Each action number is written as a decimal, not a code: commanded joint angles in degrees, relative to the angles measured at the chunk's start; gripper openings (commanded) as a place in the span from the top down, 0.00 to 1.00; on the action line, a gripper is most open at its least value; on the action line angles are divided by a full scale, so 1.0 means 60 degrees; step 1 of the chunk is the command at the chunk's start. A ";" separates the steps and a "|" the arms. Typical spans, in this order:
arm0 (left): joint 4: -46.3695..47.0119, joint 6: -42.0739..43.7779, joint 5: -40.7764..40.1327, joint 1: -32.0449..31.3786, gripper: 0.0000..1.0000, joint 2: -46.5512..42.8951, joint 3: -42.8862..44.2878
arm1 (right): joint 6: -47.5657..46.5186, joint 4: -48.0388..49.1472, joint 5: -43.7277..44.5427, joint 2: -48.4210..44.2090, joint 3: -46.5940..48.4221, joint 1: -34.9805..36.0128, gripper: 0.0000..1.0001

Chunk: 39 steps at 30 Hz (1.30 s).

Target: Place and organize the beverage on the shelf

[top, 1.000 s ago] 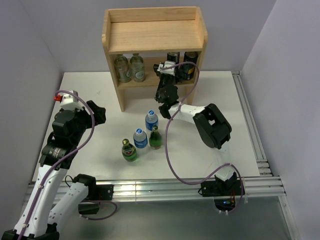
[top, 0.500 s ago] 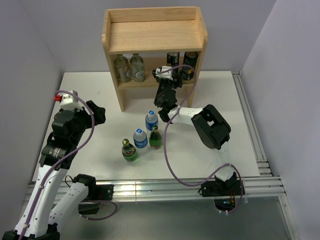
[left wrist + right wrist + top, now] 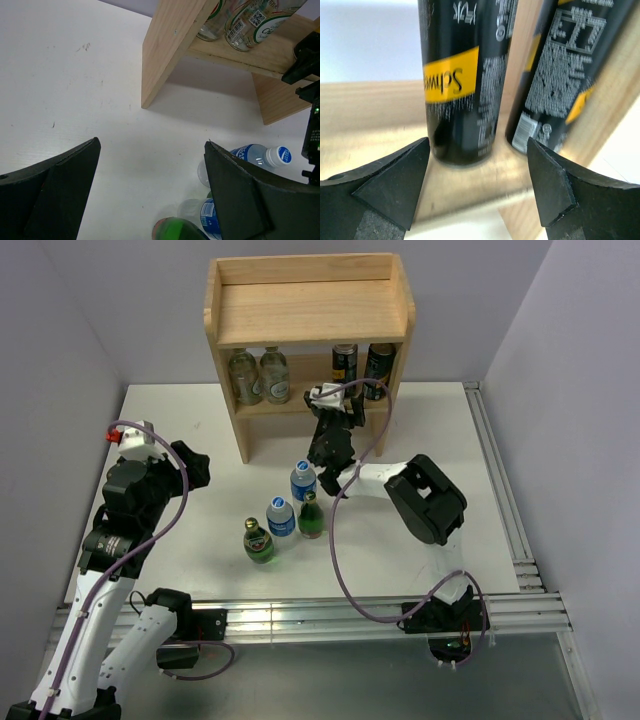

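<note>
1. Beverages not yet shelved: four bottles stand upright in a tight cluster mid-table (image 3: 460, 450), in front of the arms. They are the near green bottle (image 3: 259, 540), near water bottle (image 3: 281, 517), far green bottle (image 3: 311, 516) and far water bottle (image 3: 303, 481).
2. left gripper (image 3: 150, 197): jaws wide apart, nothing in them. It hovers left of the cluster, well apart from it.
3. Handling, my read: the green ones look like glass, so heavier, rigid, smooth and breakable if tipped. The water bottles look like thin plastic, so lighter, with walls that give under squeeze. All are tall and narrow, so tippy.
4. Grip: around the body at about mid-height, below the shoulder, not the cap. Neighbours nearly touch, so take an outer bottle first or a finger will likely knock the next one.
5. right gripper (image 3: 477, 150): jaws spread, empty, just in front of the lower tier of the shelf (image 3: 243, 430). It faces the left can (image 3: 457, 85) and right can (image 3: 555, 75) and touches neither.
6. The shelf sits at the table's far edge. Its lower tier holds two clear bottles (image 3: 245, 377) at left and the two black cans at right, with a gap between. Nothing on the top board.
</note>
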 commanded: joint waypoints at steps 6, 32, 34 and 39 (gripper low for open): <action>0.0285 0.0130 0.0079 0.0086 0.08 -0.0038 -0.0012 | -0.0611 0.2742 0.0728 -0.0730 -0.0792 0.0576 0.15; 0.0271 0.0116 -0.0052 0.0086 0.08 0.0035 -0.0027 | -0.2135 0.4149 0.2119 -0.3673 -0.3370 0.1748 0.17; 0.0271 0.0116 -0.0038 0.0086 0.08 0.0050 -0.0027 | -0.2179 0.4119 0.2193 -0.4125 -0.3692 0.2055 0.17; 0.0256 0.0130 -0.0067 0.0086 0.08 0.0094 -0.0012 | -0.2356 0.3668 0.2734 -0.5559 -0.4497 0.3137 0.18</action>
